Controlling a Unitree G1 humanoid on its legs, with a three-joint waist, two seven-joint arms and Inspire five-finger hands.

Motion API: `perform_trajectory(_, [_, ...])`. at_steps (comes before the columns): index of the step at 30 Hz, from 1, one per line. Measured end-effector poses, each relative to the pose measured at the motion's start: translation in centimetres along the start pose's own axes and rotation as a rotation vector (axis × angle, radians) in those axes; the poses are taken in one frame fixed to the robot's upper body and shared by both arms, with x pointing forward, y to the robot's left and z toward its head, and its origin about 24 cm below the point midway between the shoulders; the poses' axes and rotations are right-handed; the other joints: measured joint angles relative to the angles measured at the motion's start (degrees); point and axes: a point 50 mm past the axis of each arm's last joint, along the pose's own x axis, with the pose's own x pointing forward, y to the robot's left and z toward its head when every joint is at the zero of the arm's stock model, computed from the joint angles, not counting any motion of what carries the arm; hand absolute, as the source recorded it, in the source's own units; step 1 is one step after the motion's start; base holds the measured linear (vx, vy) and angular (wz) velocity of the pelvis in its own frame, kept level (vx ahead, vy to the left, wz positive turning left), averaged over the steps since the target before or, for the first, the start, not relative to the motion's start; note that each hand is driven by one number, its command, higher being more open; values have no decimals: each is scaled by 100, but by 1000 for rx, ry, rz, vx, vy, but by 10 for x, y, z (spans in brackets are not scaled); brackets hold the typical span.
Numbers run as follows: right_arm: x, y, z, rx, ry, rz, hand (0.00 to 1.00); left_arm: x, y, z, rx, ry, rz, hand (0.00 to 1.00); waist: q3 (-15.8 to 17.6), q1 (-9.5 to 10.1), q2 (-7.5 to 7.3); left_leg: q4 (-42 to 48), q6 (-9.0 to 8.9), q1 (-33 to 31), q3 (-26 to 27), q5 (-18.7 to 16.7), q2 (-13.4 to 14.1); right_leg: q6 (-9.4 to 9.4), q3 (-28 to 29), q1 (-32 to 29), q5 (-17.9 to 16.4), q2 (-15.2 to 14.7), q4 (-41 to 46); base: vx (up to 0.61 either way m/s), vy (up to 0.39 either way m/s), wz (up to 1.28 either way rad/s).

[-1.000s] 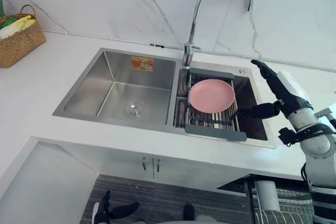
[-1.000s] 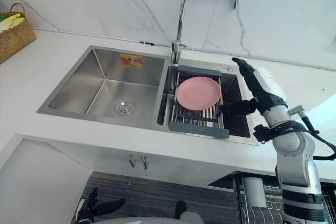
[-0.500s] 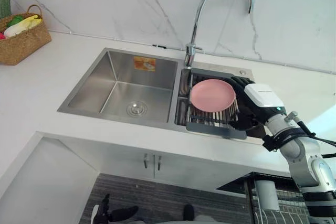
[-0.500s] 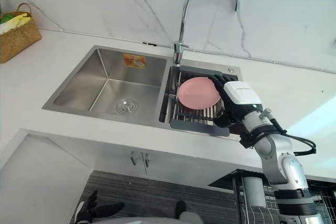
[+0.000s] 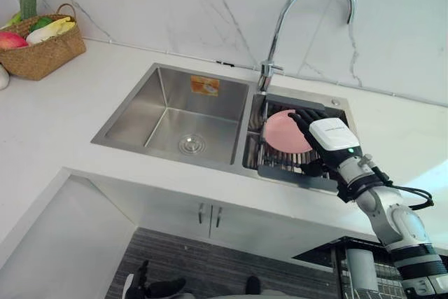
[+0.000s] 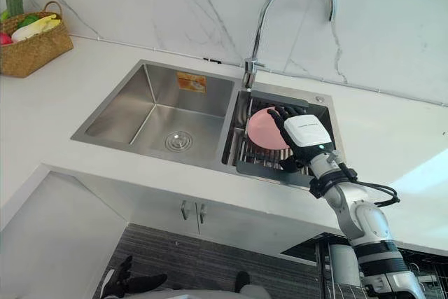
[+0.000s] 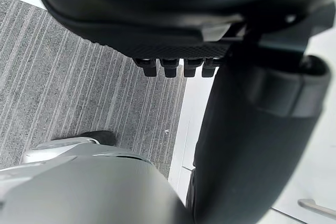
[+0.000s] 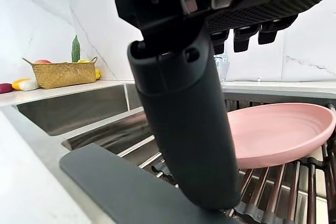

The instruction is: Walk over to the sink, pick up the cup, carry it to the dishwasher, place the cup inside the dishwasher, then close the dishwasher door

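No cup shows in the sink; a pink plate [image 5: 280, 131] lies on a dark drying rack [image 5: 280, 171] across the right basin. My right hand [image 5: 329, 134] hovers over the plate's right side, open, with its fingers [image 5: 302, 117] spread above the plate and its thumb [image 8: 184, 129] reaching down by the rack's front bar [image 8: 121, 187]. In the right wrist view the plate [image 8: 278, 132] lies just past the thumb, and the hand is not closed on it. My left hand [image 5: 143, 281] hangs low near the floor, relaxed and holding nothing.
The left basin [image 5: 175, 113] of the steel sink holds only its drain. A tall curved faucet [image 5: 294, 12] rises behind the rack. A wicker basket [image 5: 42, 47] of produce stands at the counter's far left. Low at the right, a wire rack holds a white cylindrical thing [image 5: 360, 267].
My right hand has swung in from the sink's right rim to over the rack and the pink plate. The camera has shifted, bringing more of the basket into view.
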Motion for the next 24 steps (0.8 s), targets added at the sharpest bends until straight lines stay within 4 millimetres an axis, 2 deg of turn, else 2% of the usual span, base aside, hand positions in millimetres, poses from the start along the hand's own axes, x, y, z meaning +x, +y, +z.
perform_trajectory(9, [8,8,-11,-59,37,30,100,0,0,-1,-5,7,-1,100,-2,129,-5,111,22,-43,75,-59,12,20,68,-4,62,-9,-65,-17,0,-4])
perform_trajectory(24, [20,23,-28,-101,106,103,100,0,-1,-1,-58,30,9,100,-1,192,-22,507,95,-184,153,-308,1,68,145,24,161,-29,-210,-14,6,-3])
